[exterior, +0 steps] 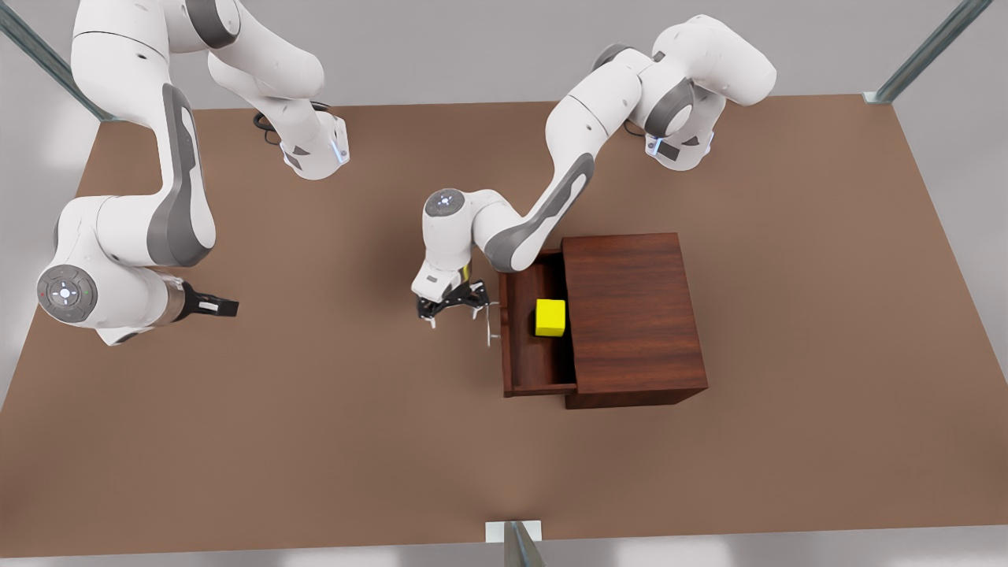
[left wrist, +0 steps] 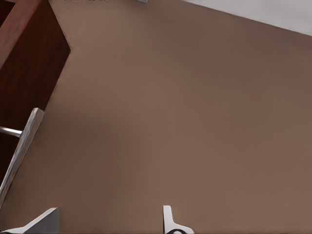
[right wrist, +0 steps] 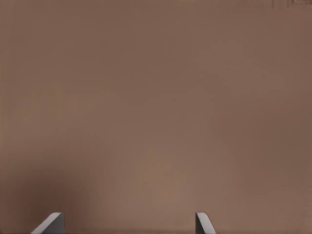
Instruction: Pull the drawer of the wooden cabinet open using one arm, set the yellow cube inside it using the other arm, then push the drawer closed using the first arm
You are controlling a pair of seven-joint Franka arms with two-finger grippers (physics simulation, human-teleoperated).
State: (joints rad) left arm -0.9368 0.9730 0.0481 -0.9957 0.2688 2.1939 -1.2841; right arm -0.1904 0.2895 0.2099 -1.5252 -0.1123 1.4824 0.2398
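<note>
Yellow cube (exterior: 550,317) in the open drawer (exterior: 526,358), we see left gripper (exterior: 452,309) and right gripper (exterior: 211,306) both spread, empty.

My brown table (exterior: 331,441) carried the wooden cabinet (exterior: 634,315), which stood right of centre in the front view, well clear of every edge. Both arm bases (exterior: 315,150) were bolted along its far edge.
</note>
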